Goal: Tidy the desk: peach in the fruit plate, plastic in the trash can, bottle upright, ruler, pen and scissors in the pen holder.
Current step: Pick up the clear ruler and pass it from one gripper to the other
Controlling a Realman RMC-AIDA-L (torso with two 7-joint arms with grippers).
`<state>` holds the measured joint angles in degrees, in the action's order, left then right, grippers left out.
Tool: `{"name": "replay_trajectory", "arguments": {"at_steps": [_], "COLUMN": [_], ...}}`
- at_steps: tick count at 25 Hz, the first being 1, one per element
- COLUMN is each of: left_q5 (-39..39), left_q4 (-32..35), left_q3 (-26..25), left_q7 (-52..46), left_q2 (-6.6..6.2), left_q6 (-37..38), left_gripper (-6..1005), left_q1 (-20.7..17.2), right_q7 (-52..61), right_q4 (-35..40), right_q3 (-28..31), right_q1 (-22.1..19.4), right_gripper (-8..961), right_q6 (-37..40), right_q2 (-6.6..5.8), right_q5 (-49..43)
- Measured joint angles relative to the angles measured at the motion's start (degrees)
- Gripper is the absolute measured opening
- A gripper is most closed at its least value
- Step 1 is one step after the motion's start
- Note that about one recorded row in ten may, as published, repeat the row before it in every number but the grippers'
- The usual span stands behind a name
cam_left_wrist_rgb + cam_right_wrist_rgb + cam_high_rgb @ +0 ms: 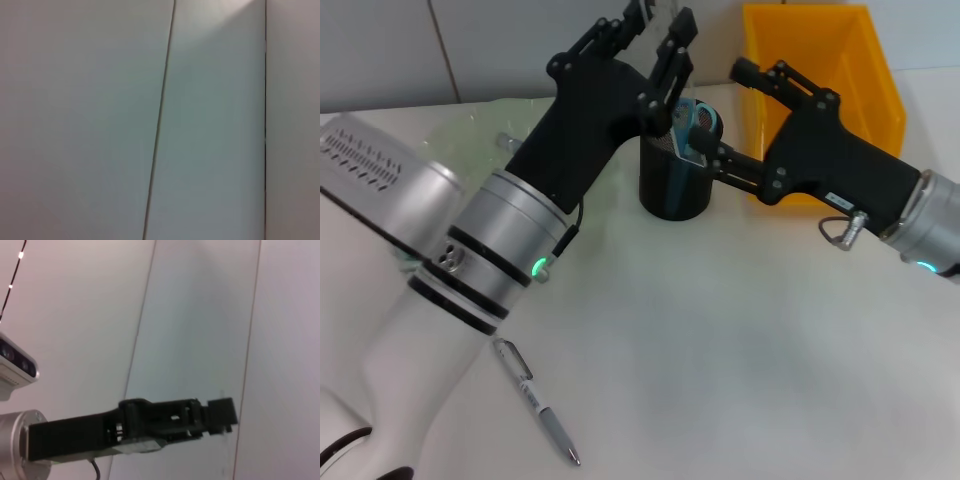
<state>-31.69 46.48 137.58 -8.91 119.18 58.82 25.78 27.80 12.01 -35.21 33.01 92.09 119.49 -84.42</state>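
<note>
The black mesh pen holder [672,190] stands at the back of the white desk, with a teal-handled tool, probably the scissors [703,119], and a clear strip hanging from my left gripper in front of it. My right gripper [720,103] is open in the air, higher than the holder. Above and behind the holder my left gripper [660,20] is raised, half closed and most likely holding something; the right wrist view shows it [220,415] from the side against the wall. The pen [535,402] lies on the desk near the front left. Peach, plastic and bottle are out of view.
A yellow bin [865,70] stands at the back right behind my right arm. A greenish glass plate [470,125] shows partly behind my left arm. My left arm crosses the left half of the desk. The left wrist view shows only wall panels.
</note>
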Motion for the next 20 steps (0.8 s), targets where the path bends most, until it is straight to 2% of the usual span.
{"name": "replay_trajectory", "arguments": {"at_steps": [20], "left_q5": [-0.56], "left_q4": [0.28], "left_q3": [0.14], "left_q7": [1.53], "left_q2": [0.00], "left_q6": [-0.75], "left_gripper": [420], "left_q1": [0.22], "right_q7": [-4.32], "right_q4": [-4.82], "right_q3": [0.06], "right_q1": [3.89], "right_gripper": [780], "right_q6": [-2.10], "right_q2": [0.32], "right_q5": [2.99]}}
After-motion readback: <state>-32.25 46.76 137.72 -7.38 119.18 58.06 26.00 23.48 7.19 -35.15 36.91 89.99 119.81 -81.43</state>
